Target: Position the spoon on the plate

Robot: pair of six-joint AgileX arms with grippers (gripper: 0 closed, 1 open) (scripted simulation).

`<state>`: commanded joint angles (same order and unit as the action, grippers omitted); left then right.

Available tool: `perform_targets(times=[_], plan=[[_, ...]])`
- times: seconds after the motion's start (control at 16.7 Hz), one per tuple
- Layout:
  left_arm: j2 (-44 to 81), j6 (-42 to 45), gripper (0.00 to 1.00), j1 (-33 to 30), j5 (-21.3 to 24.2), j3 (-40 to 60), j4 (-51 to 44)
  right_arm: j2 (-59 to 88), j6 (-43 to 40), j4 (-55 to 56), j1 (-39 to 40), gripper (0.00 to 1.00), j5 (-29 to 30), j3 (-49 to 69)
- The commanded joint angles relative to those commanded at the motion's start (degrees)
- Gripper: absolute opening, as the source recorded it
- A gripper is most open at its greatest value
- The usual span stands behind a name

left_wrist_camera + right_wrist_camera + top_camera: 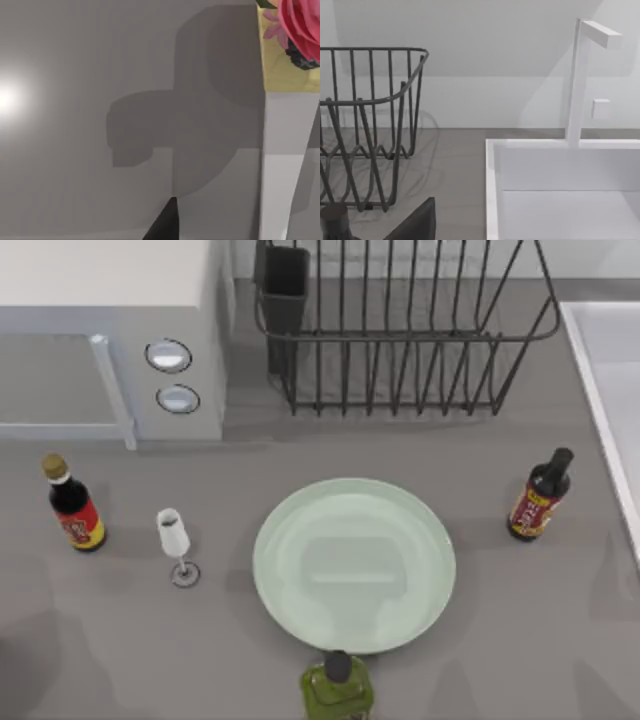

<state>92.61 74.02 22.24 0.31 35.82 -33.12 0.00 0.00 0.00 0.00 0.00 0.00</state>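
Note:
The pale mint-green plate (pixel 354 565) lies flat in the middle of the grey table with nothing on it. The spoon is out of view. A dark part of my left gripper (pixel 164 225) juts into the left wrist view over bare grey surface. In the right wrist view, a dark part of my right gripper (pixel 415 222) sits beside the wire rack (pixel 370 125) and the white sink (pixel 560 190).
A green bottle (pixel 338 690) touches the plate's near edge. A small white wine glass (pixel 176 540) and a red-labelled bottle (pixel 73 505) stand to the left, and a dark bottle (pixel 540 497) to the right. Behind are the microwave (pixel 110 340), dish rack (pixel 400 340) and sink (pixel 610 390).

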Motion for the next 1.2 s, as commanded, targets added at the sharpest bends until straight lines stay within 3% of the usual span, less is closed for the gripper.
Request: perform_targets(times=[0.36, 0.42, 0.66, 0.96, 1.2], plan=[[0.00, 0.00, 0.00, 0.00, 0.00, 0.00, 0.00, 0.00, 0.00, 0.00, 0.00, 1.00, 0.00, 0.00], [-3.89, -1.53, 0.00, -0.09, 0.43, 2.41, -6.15, 0.00, 0.00, 0.00, 0.00, 1.00, 0.00, 0.00], [-5.36, -1.32, 0.00, -0.01, 0.44, 5.52, -10.39, 0.00, 0.00, 0.00, 0.00, 1.00, 0.00, 0.00], [-10.51, -1.41, 0.00, -0.21, 0.46, 14.03, -26.13, 0.00, 0.00, 0.00, 0.00, 1.00, 0.00, 0.00], [-13.90, -1.93, 0.00, -0.34, 0.45, 18.46, -32.26, 0.00, 0.00, 0.00, 0.00, 1.00, 0.00, 0.00]])
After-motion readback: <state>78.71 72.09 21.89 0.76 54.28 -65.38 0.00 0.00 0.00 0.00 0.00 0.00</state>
